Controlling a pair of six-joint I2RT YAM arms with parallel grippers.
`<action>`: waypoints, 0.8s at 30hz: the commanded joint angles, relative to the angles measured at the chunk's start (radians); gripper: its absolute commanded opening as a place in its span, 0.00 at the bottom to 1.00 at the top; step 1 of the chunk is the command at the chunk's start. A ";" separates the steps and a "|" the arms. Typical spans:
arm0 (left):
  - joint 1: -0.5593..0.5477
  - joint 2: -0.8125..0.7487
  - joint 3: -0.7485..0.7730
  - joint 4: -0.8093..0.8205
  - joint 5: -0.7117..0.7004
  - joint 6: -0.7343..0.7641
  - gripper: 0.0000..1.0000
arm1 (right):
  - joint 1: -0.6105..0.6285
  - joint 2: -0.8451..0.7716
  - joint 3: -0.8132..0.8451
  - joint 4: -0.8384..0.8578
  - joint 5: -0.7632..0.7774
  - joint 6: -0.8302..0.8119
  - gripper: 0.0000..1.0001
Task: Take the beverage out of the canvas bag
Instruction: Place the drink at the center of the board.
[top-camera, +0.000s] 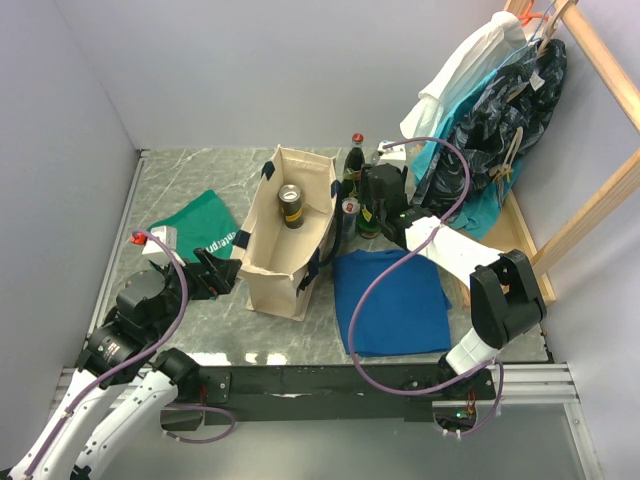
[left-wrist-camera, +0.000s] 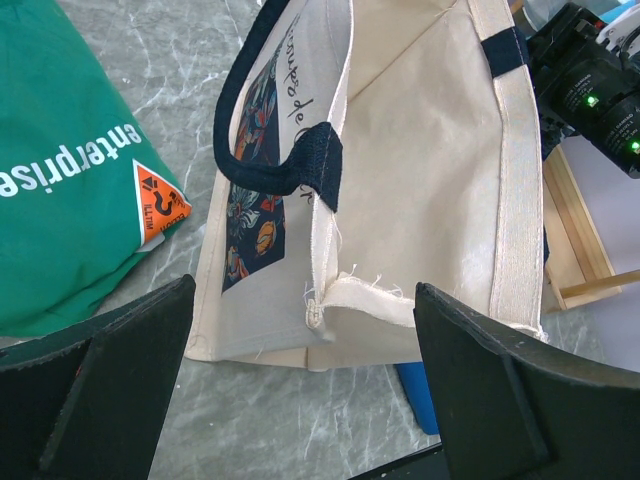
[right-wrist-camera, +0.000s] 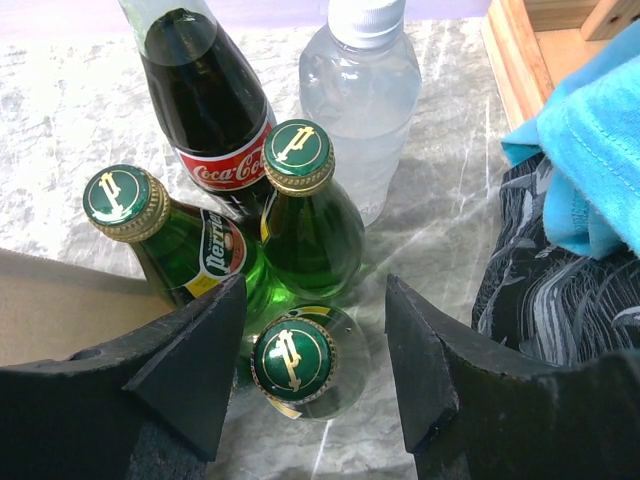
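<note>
**Both grippers open; the can stands in the bag**

The left gripper (left-wrist-camera: 303, 295) has its jaws spread wide, with nothing between them. It sits well above the table (top-camera: 180, 175), just beside the near left end of the canvas bag (top-camera: 290, 235). In the left wrist view the bag's lower seam and one dark blue handle (left-wrist-camera: 262, 165) lie straight ahead of the fingers (left-wrist-camera: 120, 390). I cannot tell whether they touch the cloth.

The right gripper (right-wrist-camera: 315, 290) is also open. It hangs over a cluster of bottles on the far right side of the bag. The gold-rimmed cap of one green bottle (right-wrist-camera: 292, 358) shows between its fingers, with a gap on each side. Two more green bottles (right-wrist-camera: 298, 160) stand just beyond, close together. Behind them are a cola bottle (right-wrist-camera: 215, 120) and a clear water bottle (right-wrist-camera: 360, 100).

The bag stands upright with its mouth open. Inside it a can (top-camera: 291, 205) stands upright near the far end.

A green cloth (top-camera: 200, 225) with white lettering lies to the left of the bag. A folded blue cloth (top-camera: 390, 300) lies flat to its right. Clothes (top-camera: 500, 110) hang on a wooden rack (top-camera: 590, 215) at the far right.
</note>
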 joint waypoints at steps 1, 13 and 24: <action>0.008 0.001 0.010 0.044 0.016 0.020 0.96 | 0.007 -0.055 0.034 0.013 0.034 0.002 0.65; 0.006 -0.005 0.011 0.042 0.014 0.019 0.96 | 0.022 -0.133 0.077 -0.027 0.072 -0.014 0.67; 0.008 -0.009 0.007 0.056 0.051 0.028 0.96 | 0.050 -0.133 0.359 -0.351 -0.014 -0.113 0.75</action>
